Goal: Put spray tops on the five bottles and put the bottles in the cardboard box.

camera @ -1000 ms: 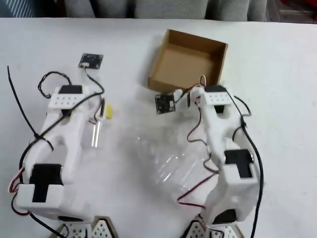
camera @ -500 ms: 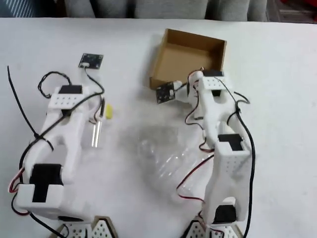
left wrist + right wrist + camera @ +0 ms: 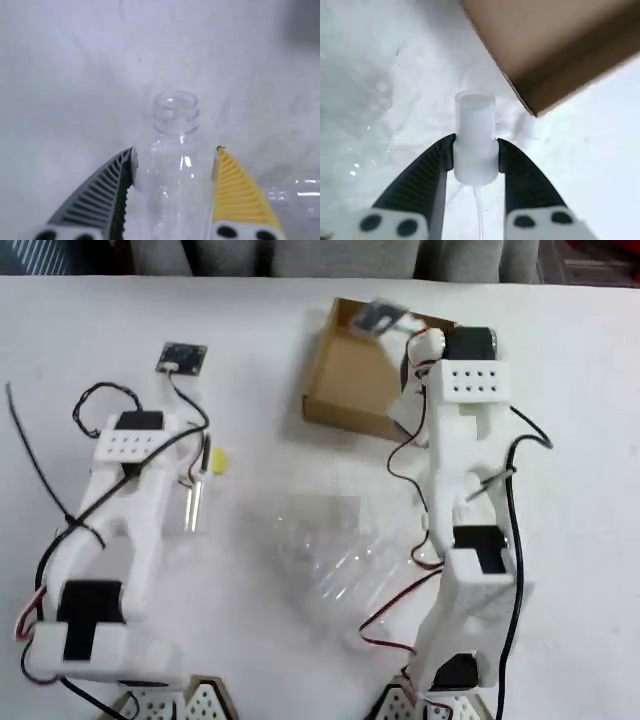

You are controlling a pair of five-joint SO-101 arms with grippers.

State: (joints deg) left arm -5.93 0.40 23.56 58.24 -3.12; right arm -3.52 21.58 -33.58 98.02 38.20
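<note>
The left gripper (image 3: 175,150) is clamped around the shoulder of a clear bottle (image 3: 175,112), whose open neck points away beyond its fingertips. The right gripper (image 3: 475,141) pinches a white spray top (image 3: 475,120), its thin dip tube (image 3: 478,210) running back between the fingers toward the wrist. A corner of the cardboard box (image 3: 560,45) lies just ahead of it. To join them well, I judge the tube tip must be lined up with the neck and threaded in first, before the top is pressed home.

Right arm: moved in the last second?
Yes. The right arm stretched farther out, from the near corner of the cardboard box to along its right side.
</note>
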